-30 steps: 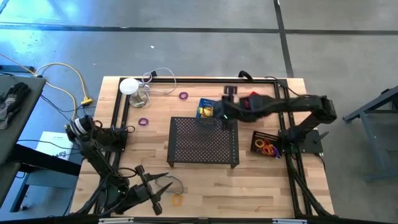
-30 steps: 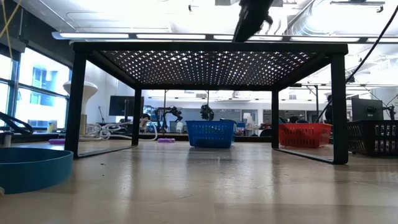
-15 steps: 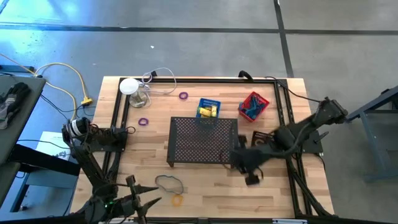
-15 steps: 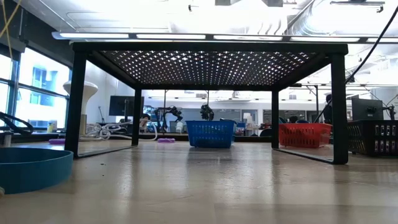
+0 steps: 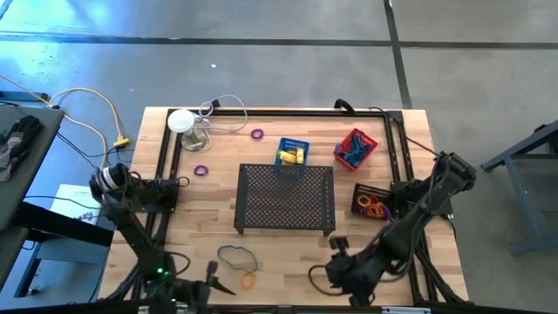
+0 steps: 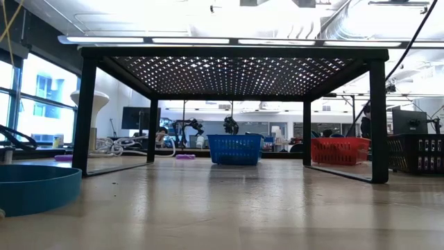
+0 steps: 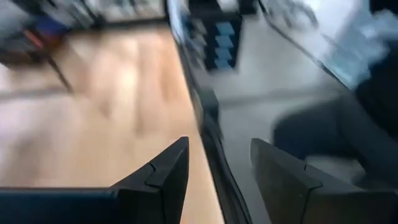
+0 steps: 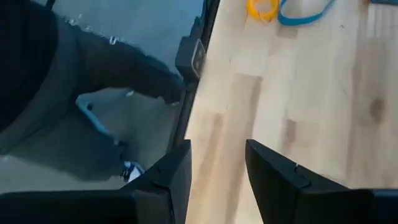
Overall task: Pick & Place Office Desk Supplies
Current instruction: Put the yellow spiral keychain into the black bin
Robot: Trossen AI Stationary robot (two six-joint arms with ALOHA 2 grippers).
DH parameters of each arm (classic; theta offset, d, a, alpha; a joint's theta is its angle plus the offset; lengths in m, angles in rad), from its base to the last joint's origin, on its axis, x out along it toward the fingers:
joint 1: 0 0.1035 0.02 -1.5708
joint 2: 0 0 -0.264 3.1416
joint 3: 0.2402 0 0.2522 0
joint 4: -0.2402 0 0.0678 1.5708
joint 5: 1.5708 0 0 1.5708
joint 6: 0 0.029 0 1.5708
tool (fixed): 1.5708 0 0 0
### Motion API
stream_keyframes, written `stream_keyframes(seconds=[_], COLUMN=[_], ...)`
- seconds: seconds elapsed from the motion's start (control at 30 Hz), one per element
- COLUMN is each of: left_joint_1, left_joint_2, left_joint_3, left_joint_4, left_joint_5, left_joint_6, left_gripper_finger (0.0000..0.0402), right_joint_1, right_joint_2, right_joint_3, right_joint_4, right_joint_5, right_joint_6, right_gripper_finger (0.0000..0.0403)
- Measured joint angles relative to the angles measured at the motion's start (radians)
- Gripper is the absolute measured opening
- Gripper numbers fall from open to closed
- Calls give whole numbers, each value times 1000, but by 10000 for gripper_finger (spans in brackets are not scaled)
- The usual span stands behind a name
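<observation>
A blue rubber-band loop [image 5: 237,256] and an orange ring [image 5: 249,280] lie flat on the wood near the table's near edge; the right wrist view shows them too, the loop [image 8: 305,12] and the ring [image 8: 262,9]. Two purple rings [image 5: 257,133] [image 5: 201,171] lie at the far left. A blue basket [image 5: 292,151] holds yellow items, a red basket [image 5: 356,148] holds blue bands, and a black basket [image 5: 373,202] holds orange and purple rings. My left gripper [image 7: 217,168] is open and empty at the near edge, left of the loop. My right gripper [image 8: 217,168] is open and empty at the near edge, right of the ring.
The large black mesh tray [image 5: 286,199] stands on its legs at the table's middle. A white round-topped object with a cable [image 5: 183,122] stands at the far left. A black frame rail [image 5: 166,166] runs along the table's sides. Bare wood lies between the tray and the near edge.
My right gripper has swung from above the blue basket at the far side, past the tray's right end, down to the near edge. My left gripper has drawn back from beside the blue loop toward the near edge. The loop and the ring have stayed in place.
</observation>
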Motion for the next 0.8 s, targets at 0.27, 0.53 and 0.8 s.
stream_keyframes(seconds=[0.27, 0.53, 0.8], left_joint_1=[104, 94, 94], left_joint_2=[0, 0, 107], left_joint_3=[0, 0, 1], left_joint_4=[-137, -254, -188], left_joint_5=[272, 286, 236], left_joint_6=[-94, -90, -4], left_gripper_finger=[165, 165, 165], right_joint_1=[64, 75, 65], right_joint_2=[152, 242, 255], right_joint_3=[0, 0, 0], right_joint_4=[188, 307, 402], right_joint_5=[10, 13, 29], right_joint_6=[51, 53, 53], right_gripper_finger=[139, 139, 139])
